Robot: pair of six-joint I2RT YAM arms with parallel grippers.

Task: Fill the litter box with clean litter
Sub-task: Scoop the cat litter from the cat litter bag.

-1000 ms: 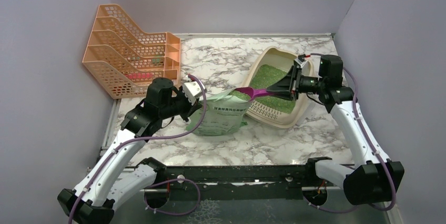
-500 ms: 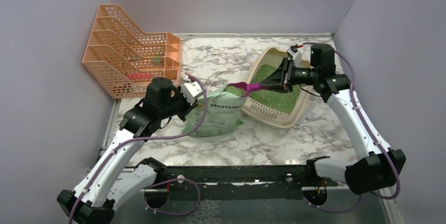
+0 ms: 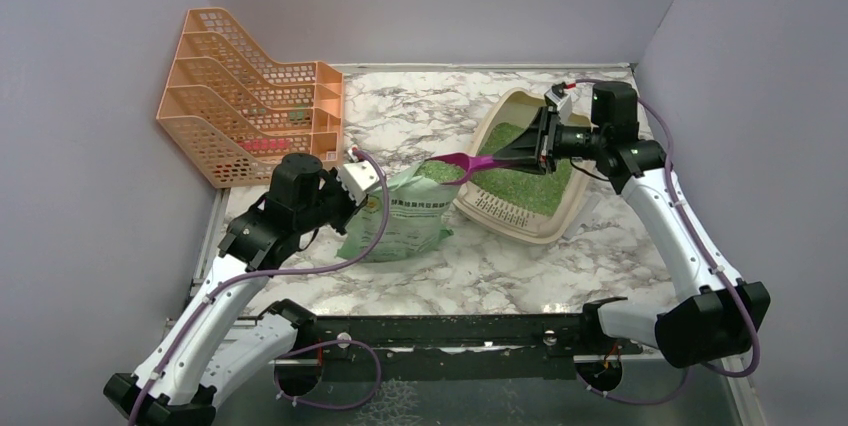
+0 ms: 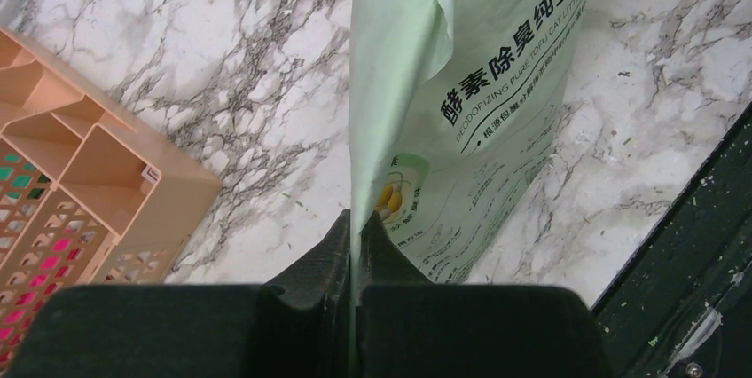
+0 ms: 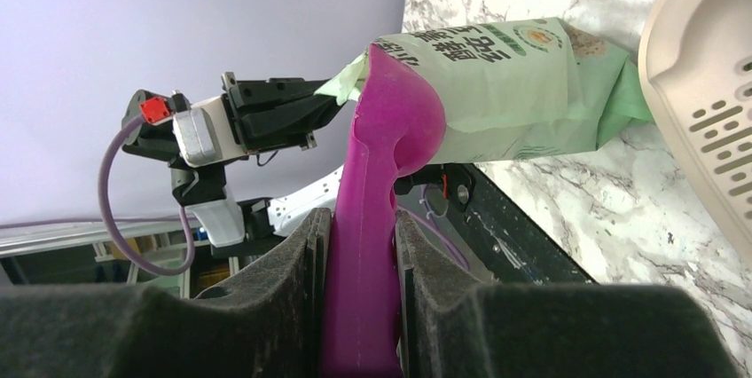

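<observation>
The left gripper (image 4: 355, 223) pinches the bag (image 4: 479, 85) edge tight, so it stands open. The right gripper (image 5: 362, 223) squeezes the scoop (image 5: 395, 121) handle, so the bowl out front can dig litter (image 3: 432, 170).

Light falls bright and even from overhead. The white, grey-veined marble tabletop (image 3: 600, 246) is well lit with no hard glare. Shadows are soft: a faint one lies under my left arm (image 3: 250, 246) and beside the soft translucent green plastic bag (image 3: 400, 221). The dark strip (image 3: 450, 331) by my bases is dim. In the top view the lavender walls (image 3: 90, 196) lean outward toward the corners. From my left wrist the bag's print is sharp, while my left gripper (image 4: 355, 227) is a black, nearly featureless mass at the bottom. From my right wrist the glossy magenta plastic scoop (image 5: 386, 156) carries a pale sheen, and my right gripper (image 5: 359, 218) sits in dark grey shade.
</observation>
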